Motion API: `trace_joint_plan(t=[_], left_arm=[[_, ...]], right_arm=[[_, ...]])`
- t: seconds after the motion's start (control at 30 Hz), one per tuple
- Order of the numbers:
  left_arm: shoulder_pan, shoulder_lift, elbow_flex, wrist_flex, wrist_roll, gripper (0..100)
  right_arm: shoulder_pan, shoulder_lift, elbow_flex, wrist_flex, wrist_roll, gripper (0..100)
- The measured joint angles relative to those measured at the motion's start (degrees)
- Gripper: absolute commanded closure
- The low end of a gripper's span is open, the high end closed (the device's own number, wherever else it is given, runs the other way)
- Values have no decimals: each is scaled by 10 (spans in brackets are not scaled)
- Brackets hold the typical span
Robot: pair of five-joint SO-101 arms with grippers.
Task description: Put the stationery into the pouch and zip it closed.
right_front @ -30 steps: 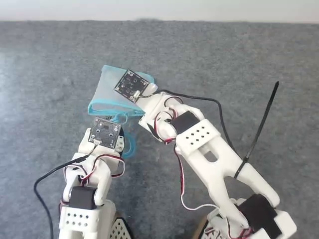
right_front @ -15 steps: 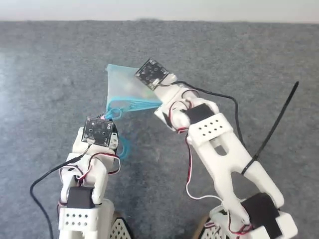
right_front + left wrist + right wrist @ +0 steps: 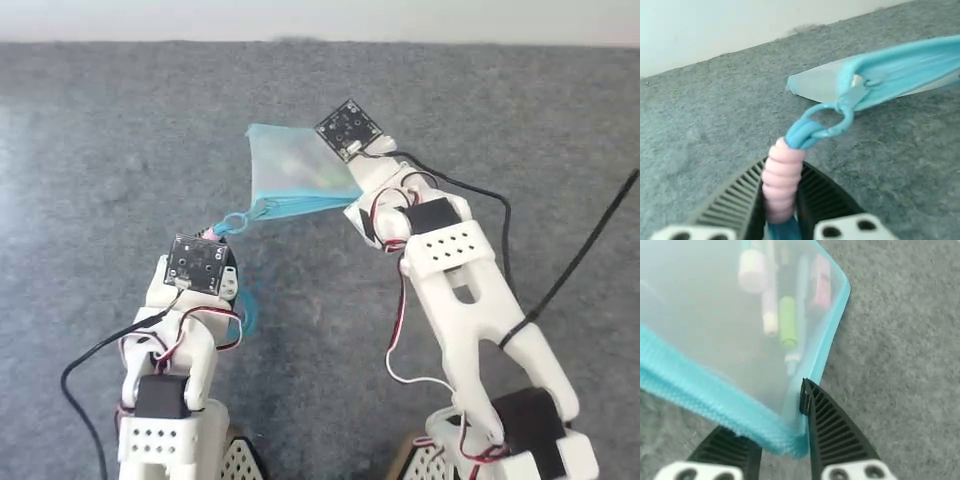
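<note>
The translucent pouch (image 3: 295, 175) with a teal zipper edge hangs stretched between the two arms. Pens and other stationery (image 3: 785, 325) show through its wall (image 3: 715, 315). My right gripper (image 3: 782, 440) is shut on the pouch's corner beside the zipper end, seen from above as the right gripper (image 3: 350, 200). My left gripper (image 3: 781, 210) is shut on the pink ribbed zipper pull (image 3: 782, 175). A teal cord ties that pull to a ring (image 3: 827, 120) on the slider. In the high view the left gripper (image 3: 215, 238) sits at the zipper's near-left end.
Grey carpet (image 3: 100, 150) covers the table up to a white wall at the far edge. A loop of teal cord (image 3: 250, 305) hangs beside the left arm. A thin black strap (image 3: 590, 250) sticks up at the right, near the right arm's base.
The right arm has swung to the right with the pouch corner in its gripper, pulling the pouch along and drawing the zipper line taut. The left arm has hardly moved in the last half second.
</note>
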Motion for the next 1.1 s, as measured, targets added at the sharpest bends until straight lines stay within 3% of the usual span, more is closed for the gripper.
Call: trace_joint_plan(t=[1.1], left_arm=[[16, 1, 0, 0, 0, 990]], right_arm=[[8, -7, 47, 1, -14, 991]])
